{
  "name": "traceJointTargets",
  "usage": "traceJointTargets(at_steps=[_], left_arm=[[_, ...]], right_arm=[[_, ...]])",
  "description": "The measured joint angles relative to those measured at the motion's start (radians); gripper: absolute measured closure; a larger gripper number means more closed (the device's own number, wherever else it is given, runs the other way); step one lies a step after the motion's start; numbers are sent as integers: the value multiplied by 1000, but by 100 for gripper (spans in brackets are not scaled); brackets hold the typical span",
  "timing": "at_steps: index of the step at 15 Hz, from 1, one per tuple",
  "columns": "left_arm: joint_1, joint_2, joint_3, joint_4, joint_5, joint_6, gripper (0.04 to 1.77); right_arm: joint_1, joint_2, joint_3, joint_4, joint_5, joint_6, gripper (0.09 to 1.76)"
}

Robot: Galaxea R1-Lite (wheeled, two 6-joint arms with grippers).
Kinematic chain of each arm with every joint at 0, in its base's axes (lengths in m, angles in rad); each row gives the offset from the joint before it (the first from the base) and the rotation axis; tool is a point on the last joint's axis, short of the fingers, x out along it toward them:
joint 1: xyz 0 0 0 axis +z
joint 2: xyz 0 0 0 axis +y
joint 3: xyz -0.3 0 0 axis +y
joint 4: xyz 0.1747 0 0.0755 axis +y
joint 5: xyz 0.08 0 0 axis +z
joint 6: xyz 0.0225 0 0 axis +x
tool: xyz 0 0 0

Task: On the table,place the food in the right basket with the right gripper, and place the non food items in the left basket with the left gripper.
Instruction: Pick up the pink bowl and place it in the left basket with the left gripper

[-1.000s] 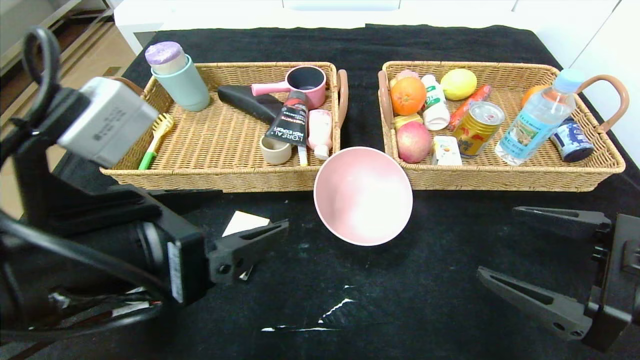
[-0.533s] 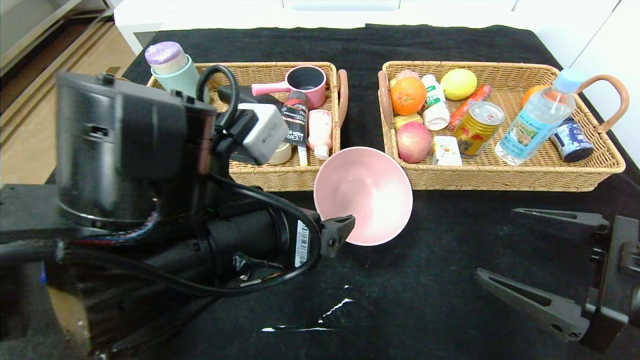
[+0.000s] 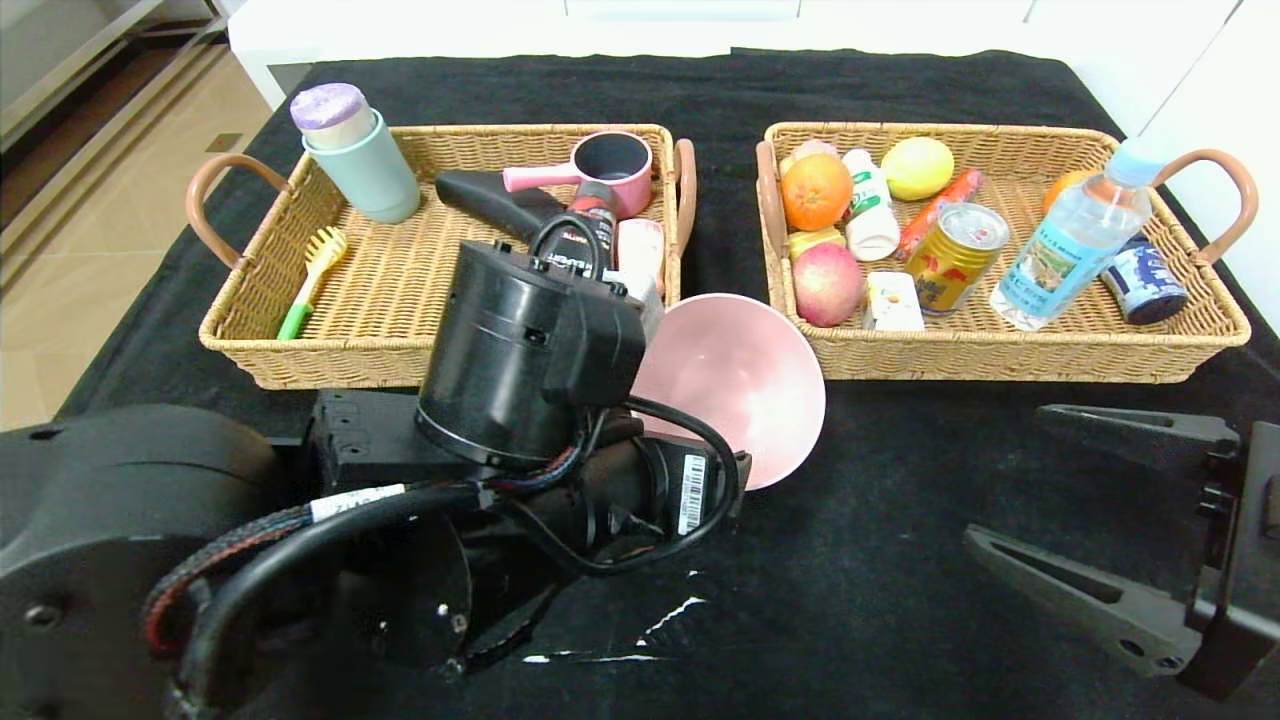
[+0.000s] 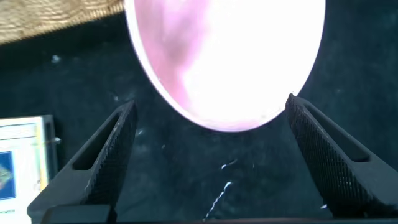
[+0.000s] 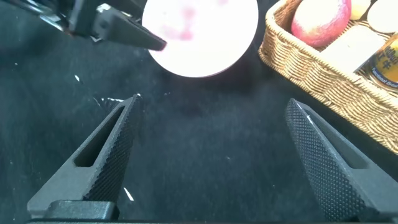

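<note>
Left claw [image 4: 205, 162], fingers spread wide and empty, has swung in from the surface's left side to straddle the near rim of the pink bowl [image 3: 735, 385] lying between both baskets; a grasp looks imminent, while the right claw [image 3: 1090, 520] idles open at the near right.

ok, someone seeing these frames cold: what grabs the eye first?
The bulky black left arm fills the near left of the head view, its open left end effector lined up just short of the pink bowl, which lies on the black table between the two baskets. Behind it, the left basket and right basket are already crowded with items. The right end effector waits open at the near right.
</note>
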Motion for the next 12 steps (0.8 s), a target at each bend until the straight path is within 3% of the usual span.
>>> traceJointTargets(at_steps=[12], left_arm=[[35,67,0,-83,-5,-2,9]], right_arm=[[0,7,3,-1,-1,-2,15]])
